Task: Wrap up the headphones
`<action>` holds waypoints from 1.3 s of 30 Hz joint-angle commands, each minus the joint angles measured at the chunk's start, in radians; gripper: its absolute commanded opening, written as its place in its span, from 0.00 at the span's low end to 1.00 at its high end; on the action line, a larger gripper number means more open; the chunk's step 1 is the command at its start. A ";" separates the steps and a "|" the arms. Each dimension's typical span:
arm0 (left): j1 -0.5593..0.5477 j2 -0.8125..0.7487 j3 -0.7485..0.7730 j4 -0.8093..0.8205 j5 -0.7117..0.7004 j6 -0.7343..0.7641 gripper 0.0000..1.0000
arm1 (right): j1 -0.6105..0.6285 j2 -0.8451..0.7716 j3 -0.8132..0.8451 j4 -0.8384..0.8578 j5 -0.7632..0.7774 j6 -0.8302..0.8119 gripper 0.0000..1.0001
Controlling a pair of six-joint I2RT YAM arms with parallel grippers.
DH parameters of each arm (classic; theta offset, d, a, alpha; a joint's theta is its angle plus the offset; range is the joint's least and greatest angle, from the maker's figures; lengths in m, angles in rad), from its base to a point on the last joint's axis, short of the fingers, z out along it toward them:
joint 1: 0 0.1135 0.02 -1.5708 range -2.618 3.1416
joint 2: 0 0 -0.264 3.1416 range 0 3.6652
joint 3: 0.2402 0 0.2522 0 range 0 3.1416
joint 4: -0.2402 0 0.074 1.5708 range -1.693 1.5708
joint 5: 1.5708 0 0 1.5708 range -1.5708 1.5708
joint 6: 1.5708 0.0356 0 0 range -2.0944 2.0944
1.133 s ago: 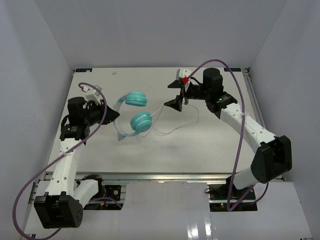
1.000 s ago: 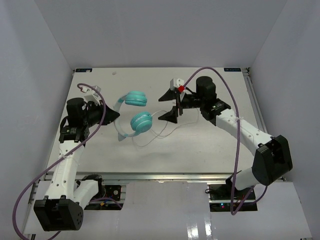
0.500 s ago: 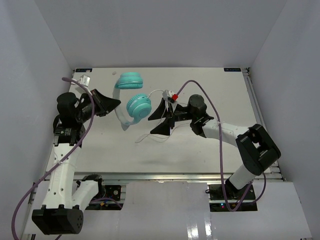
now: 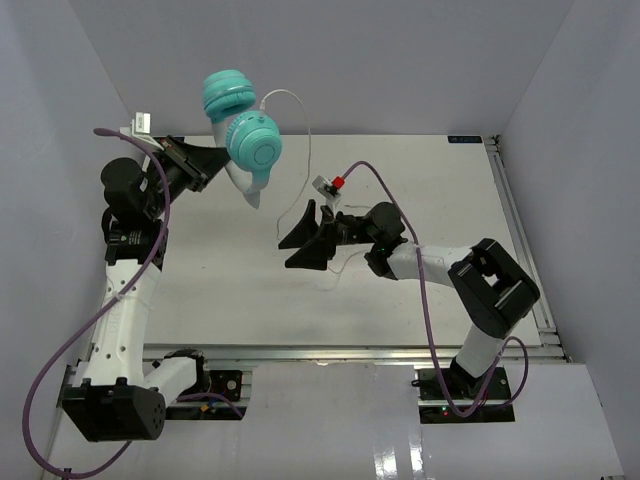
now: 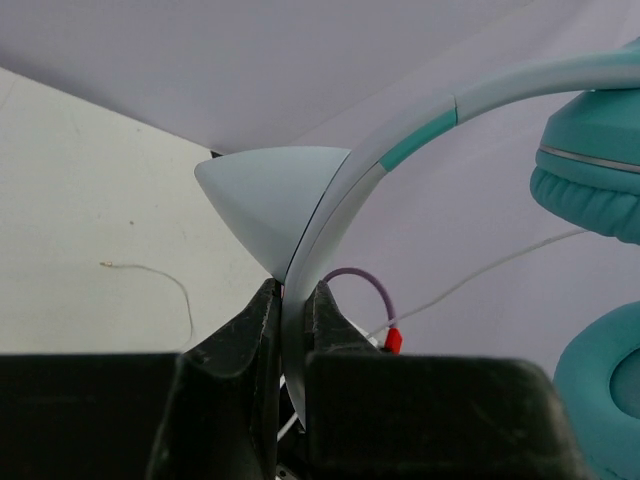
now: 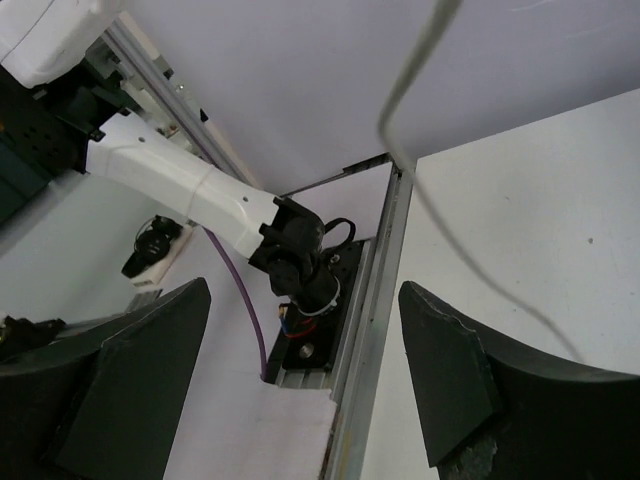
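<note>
The headphones hang in the air at the far left, with two teal ear cups (image 4: 253,140) and a pale headband (image 4: 246,186). My left gripper (image 4: 205,160) is shut on the headband; the left wrist view shows the band (image 5: 330,215) pinched between the jaws (image 5: 295,310), with the ear cups (image 5: 590,185) at the right. The thin whitish cable (image 4: 308,150) arcs from the cups down to the table. My right gripper (image 4: 301,240) is open and empty near the table's middle, beside the hanging cable. In the right wrist view the cable (image 6: 400,140) runs past the open gripper (image 6: 300,385) without touching it.
The white table (image 4: 440,180) lies inside white walls, with a metal rail (image 4: 515,230) along its right edge. The loose cable end lies on the table (image 5: 150,270). Purple arm cables (image 4: 440,330) loop by both arms. The left arm's base (image 6: 300,265) shows in the right wrist view.
My left gripper has lifted the headphones off the table, up and toward the far left. My right arm has swung left and lower toward the middle. The cable now hangs from the cups.
</note>
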 commanded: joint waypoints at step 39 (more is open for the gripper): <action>0.004 -0.008 0.180 -0.063 -0.042 0.040 0.00 | 0.014 0.039 0.384 -0.583 0.025 -0.617 0.93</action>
